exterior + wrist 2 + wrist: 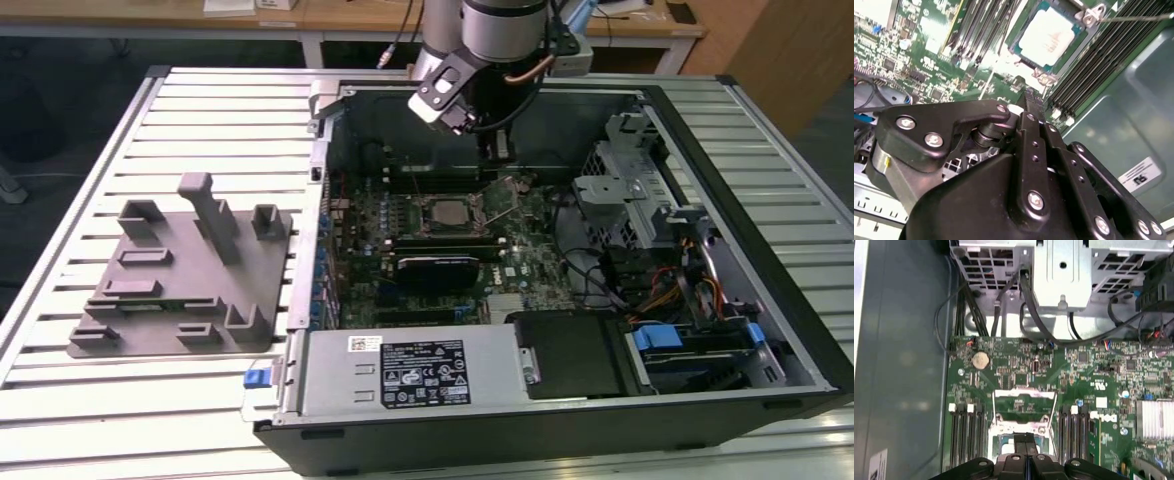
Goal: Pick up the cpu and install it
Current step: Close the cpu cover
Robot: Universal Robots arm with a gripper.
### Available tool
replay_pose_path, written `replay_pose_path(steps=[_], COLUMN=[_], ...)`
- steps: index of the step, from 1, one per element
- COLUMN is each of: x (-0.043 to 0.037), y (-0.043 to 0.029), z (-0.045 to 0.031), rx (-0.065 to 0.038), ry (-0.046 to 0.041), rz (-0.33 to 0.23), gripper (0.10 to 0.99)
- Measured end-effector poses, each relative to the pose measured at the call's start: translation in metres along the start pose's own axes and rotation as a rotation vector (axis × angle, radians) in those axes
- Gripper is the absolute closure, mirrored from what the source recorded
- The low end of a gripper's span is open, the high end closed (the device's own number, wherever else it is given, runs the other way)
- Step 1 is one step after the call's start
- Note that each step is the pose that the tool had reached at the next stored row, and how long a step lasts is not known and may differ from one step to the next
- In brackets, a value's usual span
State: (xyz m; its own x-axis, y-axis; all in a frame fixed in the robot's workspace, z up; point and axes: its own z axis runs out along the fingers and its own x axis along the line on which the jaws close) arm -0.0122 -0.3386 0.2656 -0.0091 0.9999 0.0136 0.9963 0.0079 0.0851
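Note:
The cpu [1050, 37], a silver-white square chip, lies flat in the motherboard socket [446, 212] inside the open computer case. In the first wrist view the socket's metal load frame [1024, 407] stands hinged open. My gripper [497, 153] hangs a little above the socket, toward the case's back wall. Its black fingers [1019, 439] are pressed together with nothing between them, and in the second wrist view the gripper [1029, 94] is apart from the chip.
A grey plastic holder tray [187, 270] with upright posts sits on the slatted table at the exterior view's left. Inside the case, memory slots [966, 432] flank the socket, with a drive cage [641, 190], cables and a power supply [400, 370] around it.

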Motion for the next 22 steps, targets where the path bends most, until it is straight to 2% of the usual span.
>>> replay_pose_path(steps=[9, 22], x=[-0.0002, -0.0005], y=[0.0167, 0.0503], z=[0.0014, 0.0075], rx=[0.0, 0.002], ry=[0.0, 0.0], rz=[0.0, 0.0], gripper=[0.98, 0.98])
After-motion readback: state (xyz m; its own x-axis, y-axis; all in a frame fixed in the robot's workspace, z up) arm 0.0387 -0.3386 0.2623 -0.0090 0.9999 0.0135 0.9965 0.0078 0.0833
